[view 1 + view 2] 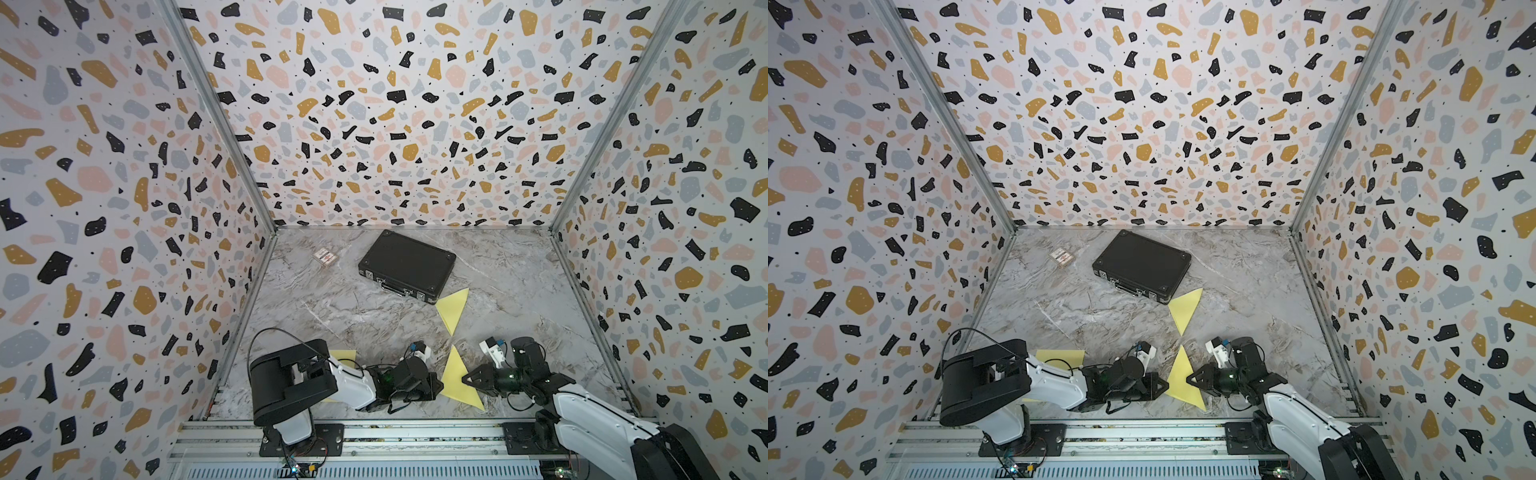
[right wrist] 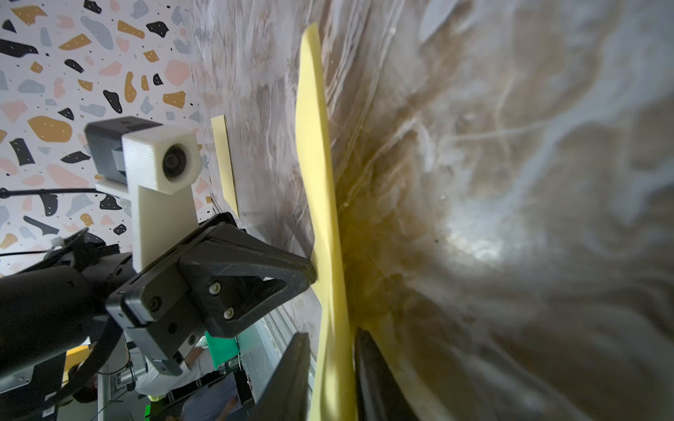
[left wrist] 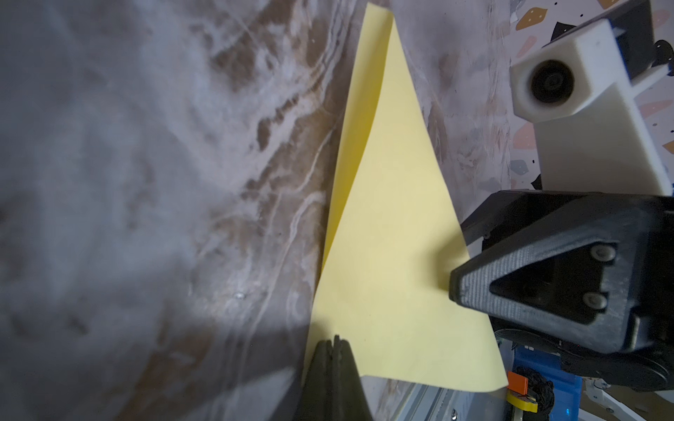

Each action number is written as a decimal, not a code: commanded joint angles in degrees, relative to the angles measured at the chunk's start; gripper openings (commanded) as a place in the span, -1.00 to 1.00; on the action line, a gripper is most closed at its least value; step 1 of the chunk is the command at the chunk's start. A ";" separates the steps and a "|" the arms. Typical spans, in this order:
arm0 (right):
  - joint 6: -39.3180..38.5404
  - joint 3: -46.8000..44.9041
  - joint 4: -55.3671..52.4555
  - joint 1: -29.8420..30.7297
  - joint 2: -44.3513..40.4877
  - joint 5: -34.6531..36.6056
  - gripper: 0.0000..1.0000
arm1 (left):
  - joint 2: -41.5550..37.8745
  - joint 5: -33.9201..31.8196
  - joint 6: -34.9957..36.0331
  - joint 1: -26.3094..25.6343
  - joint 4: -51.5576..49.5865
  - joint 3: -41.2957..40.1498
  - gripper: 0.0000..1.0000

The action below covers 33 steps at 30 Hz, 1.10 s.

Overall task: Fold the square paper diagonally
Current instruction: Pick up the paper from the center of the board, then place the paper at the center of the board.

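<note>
The yellow paper (image 1: 456, 380) lies folded into a triangle near the table's front, between both grippers; it also shows in the other top view (image 1: 1181, 380). In the left wrist view the paper (image 3: 394, 255) has its upper layer lifted a little along one edge. My left gripper (image 1: 436, 384) (image 3: 336, 340) is shut, its tips resting on the paper's left edge. My right gripper (image 1: 465, 379) (image 2: 332, 333) straddles the paper's right side, with its fingers apart and the paper (image 2: 317, 164) standing between them. A gap shows beside one finger.
A second folded yellow triangle (image 1: 453, 309) lies farther back, beside a closed black case (image 1: 407, 266). A small card box (image 1: 325, 257) sits at the back left. Another yellow sheet (image 1: 345, 356) lies partly under the left arm. A metal rail (image 1: 374, 432) runs along the front edge.
</note>
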 commanded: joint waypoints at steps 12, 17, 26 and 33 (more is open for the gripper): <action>-1.60 1.49 0.60 1.18 2.40 2.04 -0.89 | 1.98 -3.16 -0.06 -0.43 -19.35 -4.47 -0.57; -2.17 1.37 -2.08 1.53 0.20 2.69 -0.97 | -2.26 -4.75 0.84 -0.54 -21.52 -2.34 -0.22; -0.57 3.86 -11.18 1.64 -12.33 9.31 -1.00 | -24.61 -17.29 1.85 -0.50 -40.04 -1.63 0.07; -0.34 7.66 -19.89 1.59 -22.60 15.48 -1.00 | -42.29 -24.70 2.27 -0.48 -49.23 -4.45 0.17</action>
